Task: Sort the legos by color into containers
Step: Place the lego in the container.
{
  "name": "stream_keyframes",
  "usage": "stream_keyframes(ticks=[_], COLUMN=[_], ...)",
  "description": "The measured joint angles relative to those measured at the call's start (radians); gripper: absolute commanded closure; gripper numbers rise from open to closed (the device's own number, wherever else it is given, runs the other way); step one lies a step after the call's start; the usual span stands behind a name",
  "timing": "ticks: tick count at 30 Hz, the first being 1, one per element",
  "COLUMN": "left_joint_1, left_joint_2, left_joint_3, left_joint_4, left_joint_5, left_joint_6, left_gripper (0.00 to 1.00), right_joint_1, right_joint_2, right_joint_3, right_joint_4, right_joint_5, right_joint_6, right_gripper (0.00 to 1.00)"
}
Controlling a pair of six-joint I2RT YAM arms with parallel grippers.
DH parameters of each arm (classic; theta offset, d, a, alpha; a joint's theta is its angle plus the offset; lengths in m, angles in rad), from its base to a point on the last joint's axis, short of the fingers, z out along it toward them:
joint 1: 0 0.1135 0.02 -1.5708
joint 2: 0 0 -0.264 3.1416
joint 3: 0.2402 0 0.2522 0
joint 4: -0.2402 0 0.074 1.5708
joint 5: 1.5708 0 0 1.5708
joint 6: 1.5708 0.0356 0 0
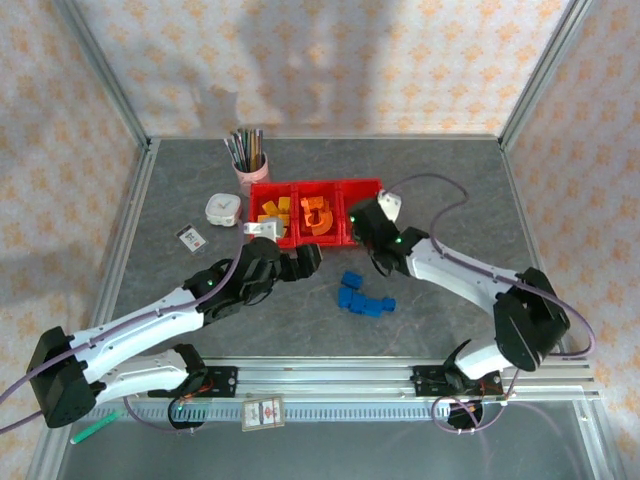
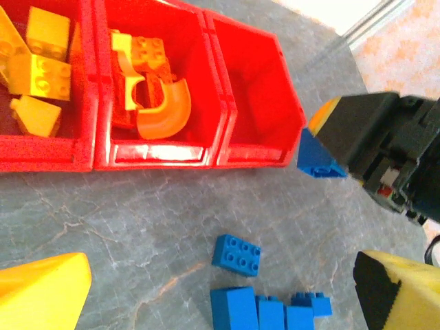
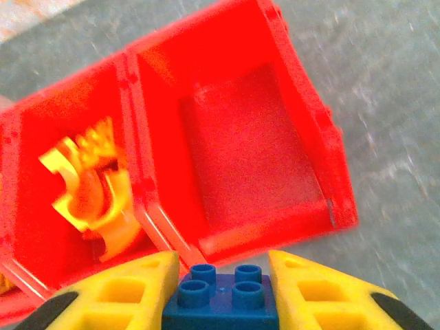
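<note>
Left gripper [image 1: 305, 258] hangs spread and empty before the containers [image 2: 158, 155]: left bin holds yellow legos [image 2: 41, 69], middle bin orange legos [image 2: 161, 110], right bin nothing. Blue legos [image 2: 237, 254] lie loose in front, seemingly all that is left to sort. Right gripper [image 3: 221, 275] clamps one blue block [image 3: 221, 306] at the right bin's near corner.
</note>
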Motion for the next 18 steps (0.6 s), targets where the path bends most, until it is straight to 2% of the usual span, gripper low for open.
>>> stream_keyframes(ticks=[6,11,15,18], left_joint_1=[0.038,0.055,0.055,0.055], left_joint_2=[0.000,0.003,0.010,0.011], left_joint_3=[0.005,0.005,0.008,0.013], left_joint_4=[0.000,0.000,-0.001,-0.002], left_joint_5=[0.000,0.000,0.001,0.001], left_joint_6=[-0.017,-0.023,-0.022,-0.022], left_gripper=[0.01,0.01,0.01,0.01], right_joint_1=[-0.089,-0.113,-0.116,-0.116], right_joint_2=[0.205,0.354,0.369,0.348], right_joint_3=[0.154,0.256,0.281,0.277], right_joint_4=[0.032,0.024,0.023,0.022], right_joint_5=[-0.004,-0.013,-0.027,-0.038], right_joint_6=[-0.101,-0.158,-0.192,-0.206], right_gripper=[0.66,0.51,0.42,0.39])
